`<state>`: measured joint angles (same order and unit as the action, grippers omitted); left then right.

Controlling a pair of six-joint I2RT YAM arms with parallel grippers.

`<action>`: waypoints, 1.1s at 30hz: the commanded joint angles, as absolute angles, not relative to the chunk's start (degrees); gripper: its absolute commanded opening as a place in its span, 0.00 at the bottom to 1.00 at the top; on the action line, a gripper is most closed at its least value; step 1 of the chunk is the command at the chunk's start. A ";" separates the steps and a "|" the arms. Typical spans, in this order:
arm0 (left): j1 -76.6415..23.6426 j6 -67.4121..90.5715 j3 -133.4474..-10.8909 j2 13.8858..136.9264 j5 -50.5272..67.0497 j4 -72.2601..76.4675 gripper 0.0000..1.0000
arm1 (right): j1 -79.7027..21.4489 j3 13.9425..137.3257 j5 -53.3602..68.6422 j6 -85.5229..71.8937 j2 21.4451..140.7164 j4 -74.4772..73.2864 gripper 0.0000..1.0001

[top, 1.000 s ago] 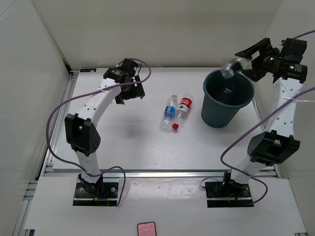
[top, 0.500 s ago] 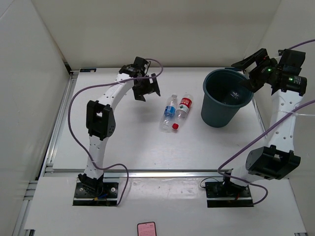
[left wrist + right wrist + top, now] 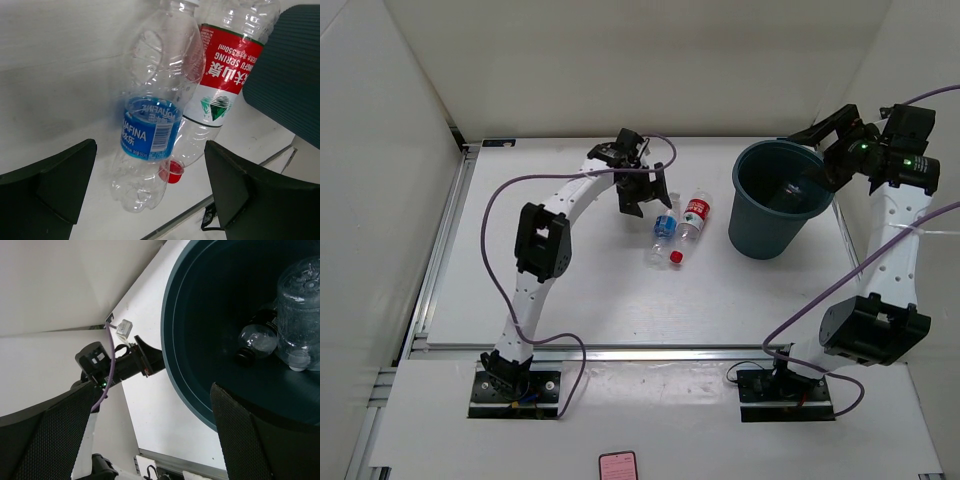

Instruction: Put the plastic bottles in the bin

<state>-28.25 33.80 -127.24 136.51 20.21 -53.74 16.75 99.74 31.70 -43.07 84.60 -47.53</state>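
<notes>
A blue-labelled bottle [image 3: 664,228] and a red-labelled, red-capped bottle [image 3: 692,222] lie side by side mid-table. In the left wrist view the blue one [image 3: 150,125] lies between my open fingers, the red one [image 3: 225,80] beside it. My left gripper [image 3: 644,196] is open, just left of and above them. The teal-grey bin [image 3: 755,232] stands at the right. In the right wrist view its inside [image 3: 210,305] holds a dark-capped bottle [image 3: 257,340] and a plain bottle [image 3: 300,305]. My right gripper [image 3: 830,150] is open and empty above the bin's far right rim.
White walls close in the table at the back and both sides. A metal rail [image 3: 620,350] runs along the near edge. A pink phone [image 3: 617,465] lies on the near ledge. Purple cables hang from both arms.
My right gripper was already open, and the bottle it held has dropped into the bin. My left arm has swung right, from the left side to just above the two bottles.
</notes>
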 commanded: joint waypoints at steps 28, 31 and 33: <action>-28.21 43.67 -151.16 126.04 24.79 -26.75 0.50 | 16.70 85.88 38.93 -56.06 65.50 -41.75 1.00; -30.23 47.10 -146.87 125.51 26.02 -19.71 0.46 | 17.75 86.65 37.88 -56.95 57.94 -43.05 1.00; -31.98 47.11 -147.56 126.99 26.02 -16.35 0.45 | 18.37 90.42 37.88 -54.68 55.20 -47.95 1.00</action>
<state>-29.04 44.77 -148.70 125.16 24.08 -22.79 17.50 85.95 36.23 -53.93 59.72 -46.33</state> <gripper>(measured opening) 0.671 0.998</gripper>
